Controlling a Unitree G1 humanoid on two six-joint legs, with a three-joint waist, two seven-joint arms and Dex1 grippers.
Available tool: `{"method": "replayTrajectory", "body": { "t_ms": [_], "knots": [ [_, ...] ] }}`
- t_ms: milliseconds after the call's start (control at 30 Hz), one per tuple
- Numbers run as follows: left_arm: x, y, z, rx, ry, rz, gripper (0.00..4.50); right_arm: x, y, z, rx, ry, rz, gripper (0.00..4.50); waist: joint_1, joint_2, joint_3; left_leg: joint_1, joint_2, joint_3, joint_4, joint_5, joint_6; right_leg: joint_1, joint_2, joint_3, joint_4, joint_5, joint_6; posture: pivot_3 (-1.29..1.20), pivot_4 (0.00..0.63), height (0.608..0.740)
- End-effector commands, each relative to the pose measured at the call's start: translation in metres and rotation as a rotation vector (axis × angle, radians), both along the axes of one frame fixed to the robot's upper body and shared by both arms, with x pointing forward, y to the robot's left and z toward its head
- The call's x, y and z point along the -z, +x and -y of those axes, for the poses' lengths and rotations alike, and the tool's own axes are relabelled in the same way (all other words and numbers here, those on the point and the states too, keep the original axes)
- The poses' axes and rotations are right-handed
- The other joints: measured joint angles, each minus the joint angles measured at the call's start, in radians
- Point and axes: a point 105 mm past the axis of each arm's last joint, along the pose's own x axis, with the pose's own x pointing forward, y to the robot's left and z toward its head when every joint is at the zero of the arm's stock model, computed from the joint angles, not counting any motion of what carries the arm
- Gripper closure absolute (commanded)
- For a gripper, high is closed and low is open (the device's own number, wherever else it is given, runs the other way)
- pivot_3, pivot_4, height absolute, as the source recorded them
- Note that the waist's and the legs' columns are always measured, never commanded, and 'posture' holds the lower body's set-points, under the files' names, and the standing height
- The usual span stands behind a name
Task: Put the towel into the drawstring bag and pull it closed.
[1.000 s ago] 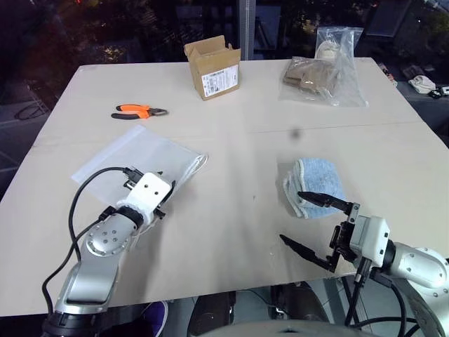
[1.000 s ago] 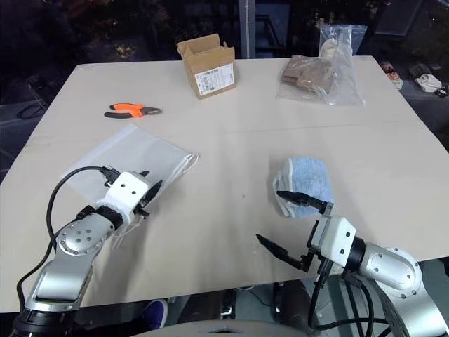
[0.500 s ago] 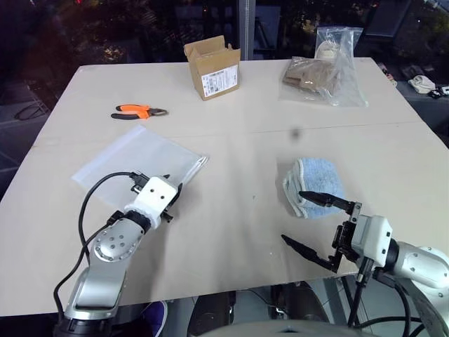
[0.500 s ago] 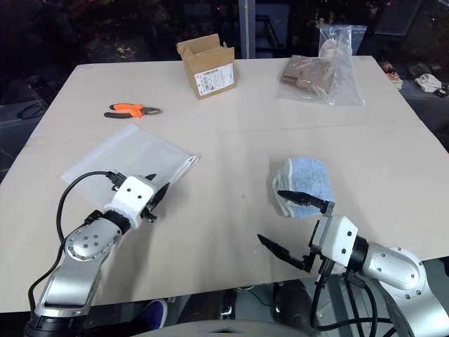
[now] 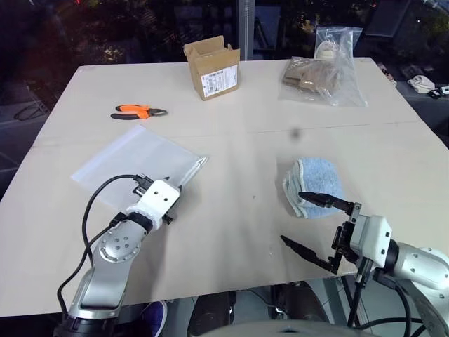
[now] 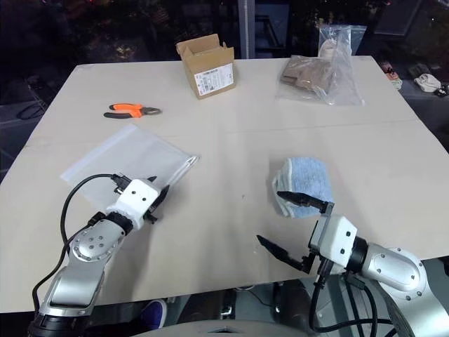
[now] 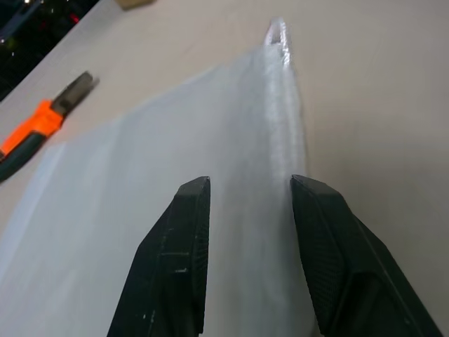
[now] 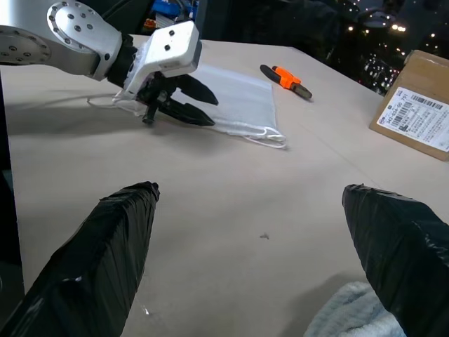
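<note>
On the left half of the pale table [image 5: 231,232] the drawstring bag [image 5: 137,161] lay flat and empty, its corded mouth toward the table's middle and a loop of thin white cord [image 5: 200,162] trailing from one corner. The left gripper [image 5: 172,199] hovered low over the bag's near edge with its two black fingers [image 7: 179,260] parted, nothing between them; from the left wrist view they straddled the gathered hem without pinching it. The towel [image 5: 313,184], a folded light-blue cloth, sat well apart from the bag on the right half of the table. The right gripper [image 5: 316,225] stood just on the near side of the towel with its fingers spread wide and empty, one fingertip reaching over the towel's near edge. Farther back, orange-handled pliers [image 5: 139,111] lay beyond the bag, an open cardboard box [image 5: 212,68] with a printed label stood near the far edge, and a clear plastic bag of tan items [image 5: 323,74] rested at the far right. Beyond the table the room was dark, with glass panes behind it and scattered points of light.
</note>
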Motion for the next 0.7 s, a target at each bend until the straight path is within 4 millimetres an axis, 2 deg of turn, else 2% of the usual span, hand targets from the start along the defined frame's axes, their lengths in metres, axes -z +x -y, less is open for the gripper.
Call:
{"method": "replayTrajectory", "body": {
  "t_ms": [33, 467, 567, 700],
  "knots": [
    [-0.007, 0.003, -0.003, -0.027, 0.022, 0.037, 2.71, -0.012, -0.005, -0.003, -0.018, 0.011, 0.045, 0.0, 0.0, 0.0, 0.0, 0.0, 0.0, 0.0, 0.0, 0.0, 0.0, 0.0, 0.0, 0.0, 0.0, 0.0, 0.0, 0.0, 0.15, 0.74],
    [0.0, 0.02, -0.02, -0.139, 0.142, 0.045, 2.71, -0.012, 0.0, -0.004, -0.014, 0.014, 0.04, 0.0, 0.0, 0.0, 0.0, 0.0, 0.0, 0.0, 0.0, 0.0, 0.0, 0.0, 0.001, 0.0, 0.0, 0.0, 0.0, 0.0, 0.15, 0.74],
    [0.003, 0.026, -0.023, -0.165, 0.172, 0.048, 3.58, -0.011, 0.0, -0.004, -0.011, 0.015, 0.04, 0.0, 0.002, 0.0, -0.001, 0.0, 0.0, 0.0, 0.0, 0.0, 0.0, 0.0, 0.001, 0.0, 0.001, 0.0, 0.0, 0.0, 0.15, 0.74],
    [0.005, 0.034, -0.026, -0.205, 0.161, 0.04, 3.58, -0.009, 0.0, -0.004, -0.008, 0.013, 0.037, 0.0, 0.003, 0.002, -0.002, 0.003, 0.0, -0.001, 0.001, 0.0, 0.0, 0.003, 0.0, -0.001, 0.001, 0.0, 0.0, 0.0, 0.15, 0.74]
  ]
}}
